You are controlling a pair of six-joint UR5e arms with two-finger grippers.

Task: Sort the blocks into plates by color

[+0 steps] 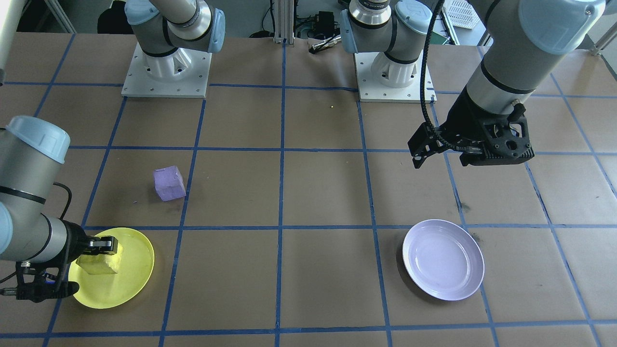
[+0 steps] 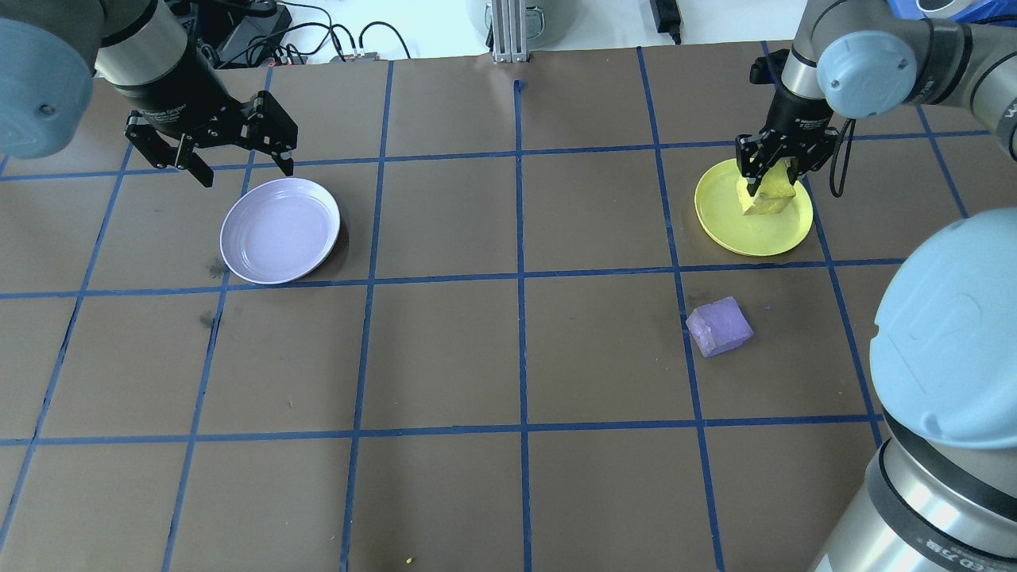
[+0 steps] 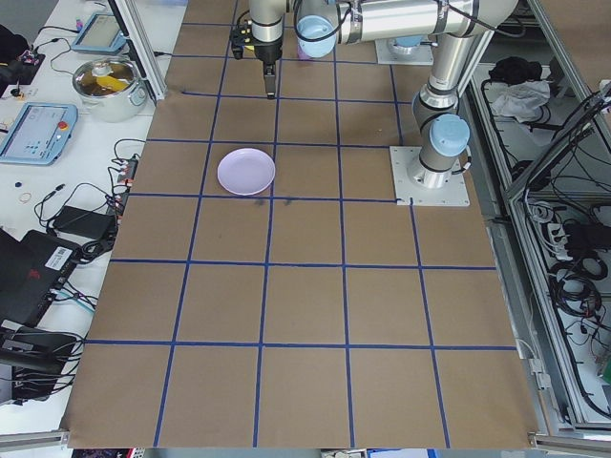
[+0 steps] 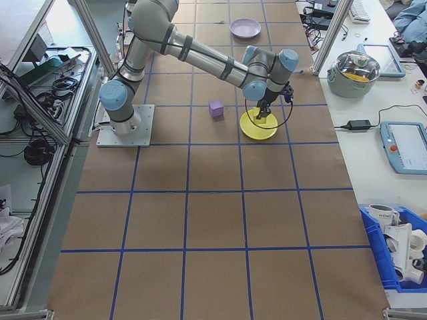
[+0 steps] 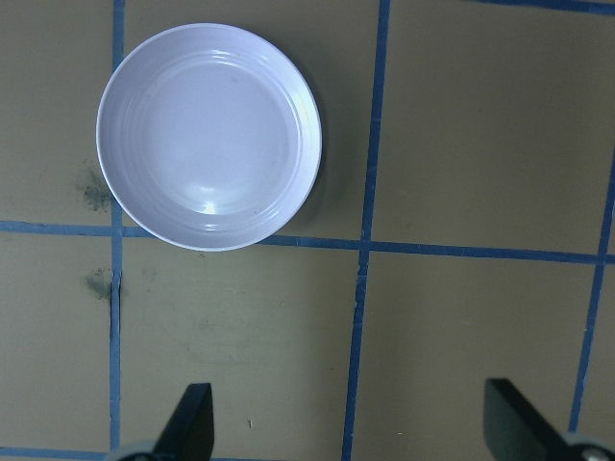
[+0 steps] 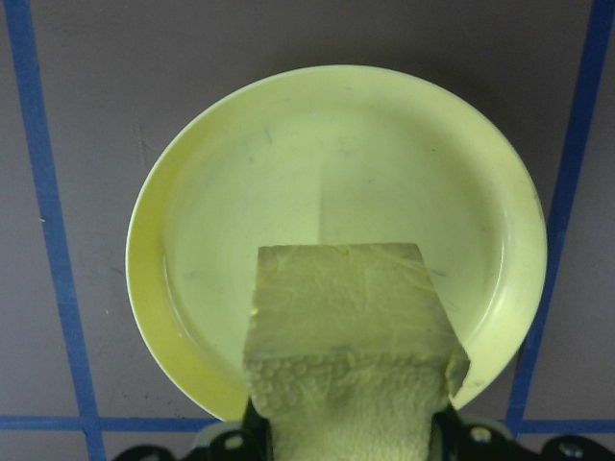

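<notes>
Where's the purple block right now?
In the overhead view the purple block lies on the bare table on the robot's right side, just nearer the robot than the yellow plate, untouched by either gripper.

Purple block unobstructed on open table; lavender plate empty, approach clear.

Two blocks (yellow block, purple block), two plates (yellow plate, lavender plate)

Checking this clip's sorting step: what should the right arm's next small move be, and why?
Probably open the right tool and release: it grips the yellow block over the yellow plate. The purple block sits unsorted on the table.
</notes>
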